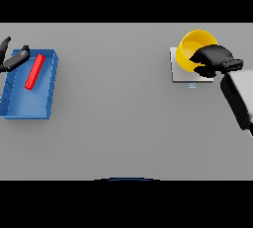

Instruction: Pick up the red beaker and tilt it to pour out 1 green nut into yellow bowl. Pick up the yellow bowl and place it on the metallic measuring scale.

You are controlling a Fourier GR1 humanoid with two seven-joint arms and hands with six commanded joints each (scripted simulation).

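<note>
The yellow bowl (191, 47) is held tilted just above the metallic measuring scale (179, 71) at the far right. My right hand (215, 59) covers the bowl's near right side with its fingers curled over the rim. The red beaker (35, 72) lies on its side inside the blue bin (29, 104) at the far left. My left hand (14, 60) hangs over the bin's far left corner, just left of the beaker, with its fingers straight and holding nothing. No green nut shows.
The blue bin takes up the table's left edge. The scale has a small display mark (192, 86) on its near side. My right forearm (237, 101) slants down to the right edge.
</note>
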